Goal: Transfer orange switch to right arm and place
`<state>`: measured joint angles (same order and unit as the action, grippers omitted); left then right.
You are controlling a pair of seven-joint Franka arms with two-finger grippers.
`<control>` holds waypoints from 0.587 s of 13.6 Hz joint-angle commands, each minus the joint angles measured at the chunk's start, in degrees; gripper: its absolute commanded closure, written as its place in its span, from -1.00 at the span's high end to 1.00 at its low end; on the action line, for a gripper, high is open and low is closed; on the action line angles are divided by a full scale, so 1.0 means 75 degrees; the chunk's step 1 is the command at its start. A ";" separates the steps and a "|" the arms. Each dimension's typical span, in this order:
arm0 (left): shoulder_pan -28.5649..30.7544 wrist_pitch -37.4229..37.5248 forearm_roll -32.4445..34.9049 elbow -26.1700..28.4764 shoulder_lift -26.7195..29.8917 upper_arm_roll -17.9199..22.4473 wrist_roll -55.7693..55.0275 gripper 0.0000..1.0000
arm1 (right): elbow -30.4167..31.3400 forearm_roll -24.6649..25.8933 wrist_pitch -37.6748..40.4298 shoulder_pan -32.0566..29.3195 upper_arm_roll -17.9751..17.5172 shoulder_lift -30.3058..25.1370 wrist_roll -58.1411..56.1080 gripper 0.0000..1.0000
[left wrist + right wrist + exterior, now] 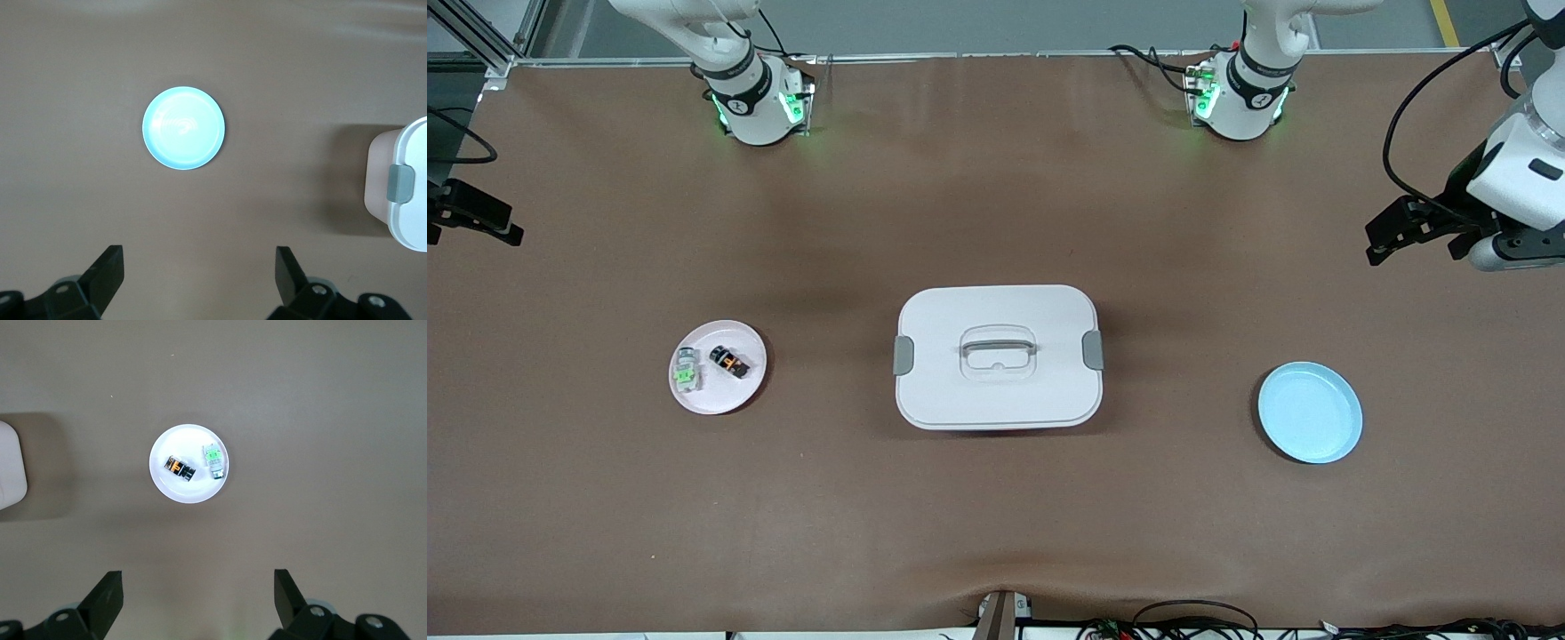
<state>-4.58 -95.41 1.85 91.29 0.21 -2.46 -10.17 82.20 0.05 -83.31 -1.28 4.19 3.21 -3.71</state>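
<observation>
You see a brown table with a white lidded box at its middle. Toward the left arm's end lies an empty blue plate; toward the right arm's end a pale pink plate carries the orange switch with the green switch beside it, apart. Your left gripper hangs high over its end, jaws spread wide, empty. Your right gripper does likewise above the pink plate's end.
</observation>
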 commanded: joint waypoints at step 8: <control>0.0013 0.0076 -0.0001 -0.0031 0.0090 0.0023 0.0173 1.00 | 0.0513 -0.0487 -0.0248 0.0030 0.0039 -0.0440 0.0542 1.00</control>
<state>-4.51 -95.41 1.85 91.26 0.33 -2.44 -10.17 83.89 -2.55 -84.29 -1.28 4.27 2.12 -0.59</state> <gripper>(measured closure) 0.000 0.000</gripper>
